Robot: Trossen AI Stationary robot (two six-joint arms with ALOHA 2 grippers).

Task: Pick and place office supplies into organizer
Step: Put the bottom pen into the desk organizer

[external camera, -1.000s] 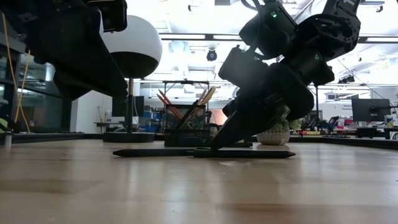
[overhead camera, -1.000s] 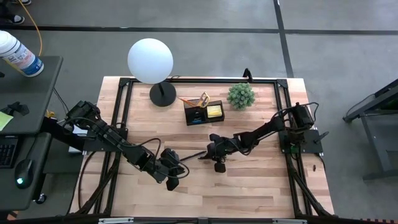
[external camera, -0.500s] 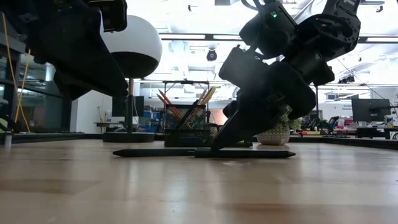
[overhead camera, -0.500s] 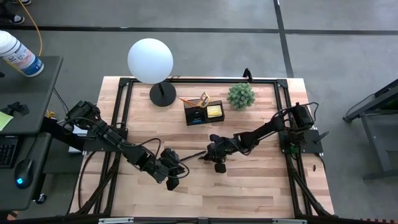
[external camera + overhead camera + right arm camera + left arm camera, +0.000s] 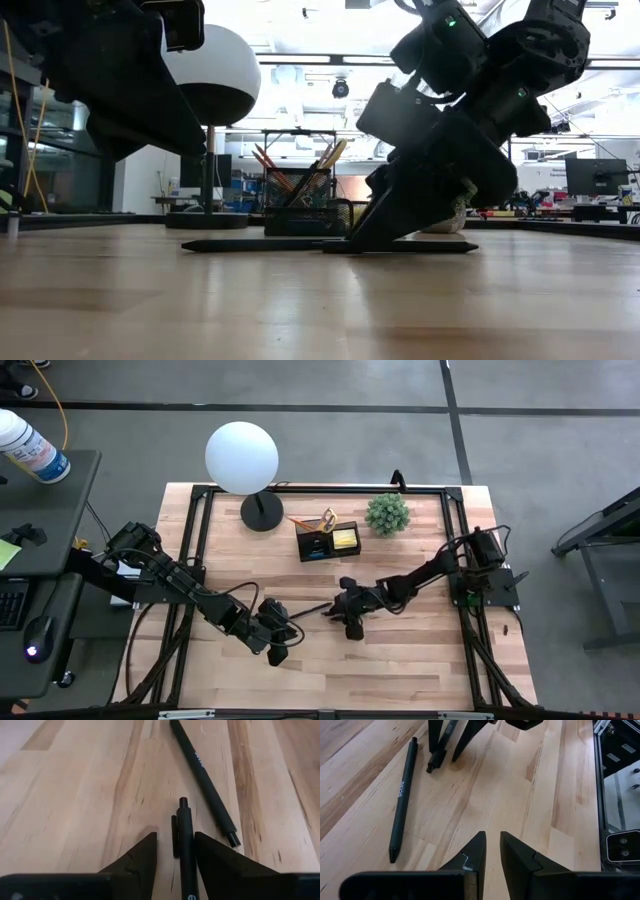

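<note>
Two black pens lie flat on the wooden table. One pen (image 5: 202,770) (image 5: 401,802) (image 5: 312,610) lies between my two grippers. The other, a pen with a clip (image 5: 186,837), lies on the wood between the spread fingers of my right gripper (image 5: 175,840) (image 5: 336,610), which is open and points slantwise down. A little toward the table's left and near side, my left gripper (image 5: 491,837) (image 5: 290,632) hovers with a narrow gap and nothing in it. At the far middle stands the black organizer (image 5: 327,541) (image 5: 300,205), holding yellow-handled scissors (image 5: 328,518), pencils and a yellow pad (image 5: 345,538).
A white globe lamp (image 5: 242,457) stands at the far left and a small green plant (image 5: 387,513) to the organizer's right. A black frame rail (image 5: 300,488) runs around the table's edges. Bare wood (image 5: 400,660) lies toward the near edge.
My right gripper has opened over the pen with the clip; its finger outline in the low view has widened. That pen stays flat on the table where it was.
</note>
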